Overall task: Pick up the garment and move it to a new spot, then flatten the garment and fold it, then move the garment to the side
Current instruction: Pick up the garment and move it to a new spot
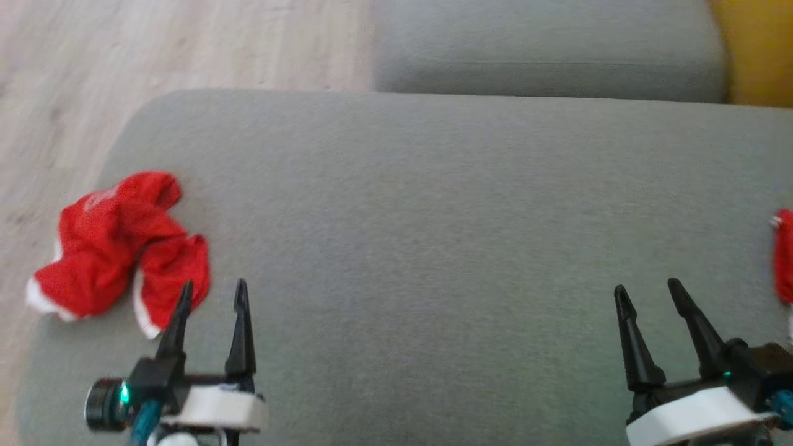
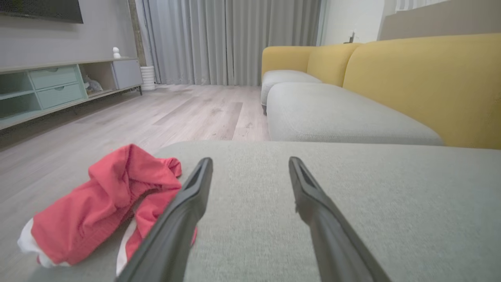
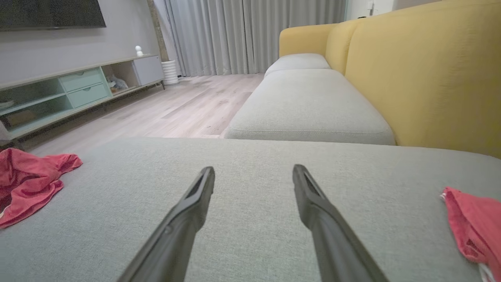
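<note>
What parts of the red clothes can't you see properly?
Red cloth at the right: head view, cut off by the picture's edge.
Crumpled red garment: left wrist view, near corner hidden behind the left gripper.
Things on the shelf: right wrist view, too small.

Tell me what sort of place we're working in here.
Most likely a home living room: a yellow sofa with grey seat cushions, a low TV cabinet under a wall-mounted screen, and floor-length grey curtains over a wood floor.
</note>
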